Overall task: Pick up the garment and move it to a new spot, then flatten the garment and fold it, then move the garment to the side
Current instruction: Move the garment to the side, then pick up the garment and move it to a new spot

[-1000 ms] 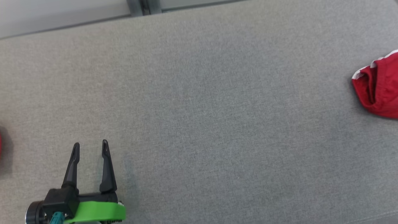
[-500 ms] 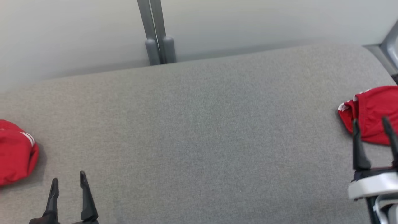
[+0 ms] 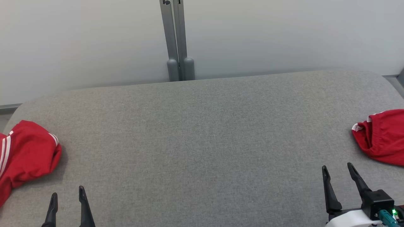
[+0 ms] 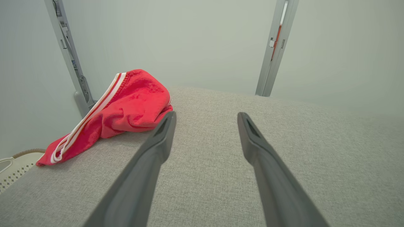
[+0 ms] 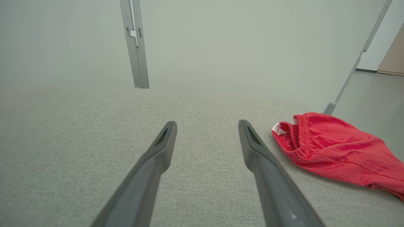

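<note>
Two crumpled red garments lie on the grey fabric table [image 3: 202,142]. One with white stripes [image 3: 28,151] sits at the left edge, seen again as the striped garment [image 4: 126,104] in the left wrist view. The other red garment [image 3: 382,138] lies at the right edge, and the right wrist view also shows this garment [image 5: 331,148]. My left gripper [image 3: 68,191] is open near the front, just right of the striped garment and apart from it; its own view has the left gripper [image 4: 205,115] empty. My right gripper [image 3: 337,166] is open in front and left of the right garment, empty in its own view too [image 5: 206,123].
A grey double post [image 3: 176,41] stands against the pale wall behind the table's far edge. A pale woven basket [image 4: 12,167] shows below the table's left end. A slim post [image 5: 356,63] stands beyond the right end.
The head camera has tilted up, so the wall, the striped garment and my right gripper have come into the picture. Both grippers have stayed open.
</note>
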### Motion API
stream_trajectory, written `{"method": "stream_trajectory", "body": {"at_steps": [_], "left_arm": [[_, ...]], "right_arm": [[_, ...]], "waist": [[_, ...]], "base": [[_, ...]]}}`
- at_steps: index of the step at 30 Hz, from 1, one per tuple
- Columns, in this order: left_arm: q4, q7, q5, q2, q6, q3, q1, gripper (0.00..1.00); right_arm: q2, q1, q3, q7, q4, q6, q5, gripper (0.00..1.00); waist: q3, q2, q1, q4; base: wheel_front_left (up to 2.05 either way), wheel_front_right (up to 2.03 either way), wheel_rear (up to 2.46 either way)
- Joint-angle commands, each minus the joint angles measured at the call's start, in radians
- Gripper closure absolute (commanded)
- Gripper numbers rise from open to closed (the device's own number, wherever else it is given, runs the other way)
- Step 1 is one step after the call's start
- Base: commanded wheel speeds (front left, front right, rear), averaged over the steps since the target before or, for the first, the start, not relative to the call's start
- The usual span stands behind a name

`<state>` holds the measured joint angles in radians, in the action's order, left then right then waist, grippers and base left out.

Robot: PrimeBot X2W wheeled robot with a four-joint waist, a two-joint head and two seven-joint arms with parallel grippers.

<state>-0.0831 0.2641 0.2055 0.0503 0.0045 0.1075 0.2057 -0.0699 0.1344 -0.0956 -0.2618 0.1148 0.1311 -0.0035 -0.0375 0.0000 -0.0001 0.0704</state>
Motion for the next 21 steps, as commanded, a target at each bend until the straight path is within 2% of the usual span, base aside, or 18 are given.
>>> {"method": "stream_trajectory", "body": {"at_steps": [1, 9, 13, 15, 21], "left_arm": [[-0.004, 0.0, -0.005, 0.002, -0.005, 0.006, -0.005, 0.0], [-0.003, 0.0, -0.007, 0.002, -0.011, 0.014, -0.01, 0.0], [0.003, 0.0, -0.015, 0.002, -0.012, 0.01, -0.018, 0.0], [0.002, 0.0, -0.021, 0.002, -0.015, 0.011, -0.021, 0.0], [0.004, 0.0, -0.031, 0.002, -0.015, 0.006, -0.014, 0.0]], "right_arm": [[0.004, 0.011, 0.002, -0.004, 0.004, -0.001, -0.003, 0.0], [0.016, 0.017, 0.007, -0.004, 0.008, -0.001, -0.001, 0.0], [0.018, 0.024, 0.002, -0.004, 0.006, -0.001, 0.001, 0.0], [0.018, 0.026, 0.0, -0.004, 0.002, -0.001, 0.012, 0.0], [0.019, 0.041, 0.029, -0.004, 0.0, -0.001, 0.055, 0.0]], "waist": [[-0.001, 0.0, 0.0001, 0.004], [0.003, 0.0, 0.0001, 0.008], [0.006, 0.0, 0.0001, 0.035], [0.005, 0.0, 0.0001, 0.063], [-0.004, 0.0, 0.0001, 0.206]], "base": [[0.0, 0.0, 0.0], [0.0, 0.0, 0.0], [0.0, 0.0, 0.0], [0.0, 0.0, 0.0], [0.0, 0.0, 0.0]]}}
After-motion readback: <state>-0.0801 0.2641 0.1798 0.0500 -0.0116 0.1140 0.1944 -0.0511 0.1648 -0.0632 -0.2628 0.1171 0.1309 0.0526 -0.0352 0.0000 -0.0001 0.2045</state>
